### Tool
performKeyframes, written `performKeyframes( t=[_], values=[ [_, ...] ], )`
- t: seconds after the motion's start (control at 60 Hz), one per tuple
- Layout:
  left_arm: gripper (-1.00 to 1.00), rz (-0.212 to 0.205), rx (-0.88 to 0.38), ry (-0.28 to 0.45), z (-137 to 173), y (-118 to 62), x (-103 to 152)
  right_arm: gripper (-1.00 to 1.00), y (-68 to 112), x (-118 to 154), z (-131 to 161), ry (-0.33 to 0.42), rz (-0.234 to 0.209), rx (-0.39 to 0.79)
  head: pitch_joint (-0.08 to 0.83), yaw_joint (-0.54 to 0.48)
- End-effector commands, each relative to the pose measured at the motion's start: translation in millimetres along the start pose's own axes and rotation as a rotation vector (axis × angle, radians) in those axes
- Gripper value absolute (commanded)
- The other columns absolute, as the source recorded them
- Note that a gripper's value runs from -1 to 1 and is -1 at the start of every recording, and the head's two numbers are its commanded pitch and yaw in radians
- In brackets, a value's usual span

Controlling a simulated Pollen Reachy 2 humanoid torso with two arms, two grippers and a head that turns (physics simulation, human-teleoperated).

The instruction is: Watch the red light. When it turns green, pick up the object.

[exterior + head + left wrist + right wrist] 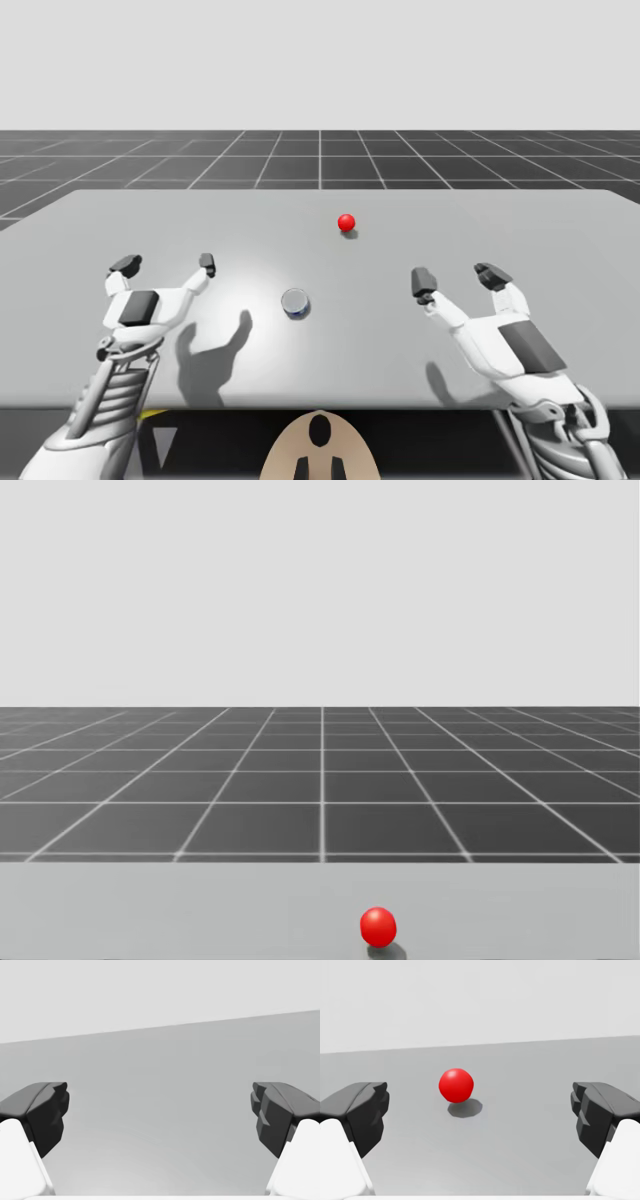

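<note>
My left gripper (166, 264) hovers over the bench (560, 230) with its fingers spread wide and nothing between them. My right gripper (457, 278) is just as wide and just as empty. The object, a small blue can (294, 302) with a silvery top, sits between the two. In the high view the left gripper is at about 10 o'clock from it and the right at about 2 o'clock, both apart from it. It seems to stand upright, though it is too small to be sure. The light (346, 222), a ball at about 1 o'clock from the can and farther back on the bench, is red, so the step in hand is waiting.

The main risk is reaching early, before the light turns green. The second is the grasp itself. My head faces the light rather than the can, so a reach made without looking down could clip the can with one finger and tip it or push it away.
</note>
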Motion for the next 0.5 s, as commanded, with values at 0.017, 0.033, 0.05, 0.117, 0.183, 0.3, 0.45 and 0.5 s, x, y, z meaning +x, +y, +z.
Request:
performKeyframes(
  t=[0.017,0.033,0.05,0.117,0.183,0.3,0.45,0.5],
  values=[
    [-1.0,0.007,0.028,0.026,2.2,4.7,-0.3,-1.0,7.7,-3.9,11.0,0.024,-0.112,-0.019,0.004,0.01],
    [-1.0,0.007,0.028,0.026,2.2,4.7,-0.3,-1.0,7.8,-3.8,11.1,0.024,-0.112,-0.019,0.004,0.01],
    [-1.0,0.007,0.029,0.026,2.2,4.7,-0.2,-1.0,8.6,-3.8,10.9,0.019,-0.113,-0.011,0.007,0.01],
    [-1.0,0.008,0.031,0.025,2.2,5.2,0.2,-1.0,9.4,-3.7,9.3,0.02,-0.102,-0.022,0.015,0.0],
    [-1.0,0.01,0.034,0.024,2.0,6.5,0.5,-1.0,8.1,-4.5,7.4,0.027,-0.09,-0.048,0.041,0.0],
    [-1.0,0.013,0.037,-0.001,3.0,8.1,1.8,-1.0,7.2,-5.8,4.9,0.048,-0.061,-0.095,0.123,-0.01],
    [-1.0,0.011,0.042,-0.044,4.3,8.8,3.6,-1.0,9.1,-8.5,4.2,0.055,-0.043,-0.092,0.239,-0.02],
    [-1.0,0.013,0.041,-0.05,4.6,9.1,4.2,-1.0,9.1,-8.6,4.0,0.056,-0.046,-0.092,0.273,-0.02]
  ],
)
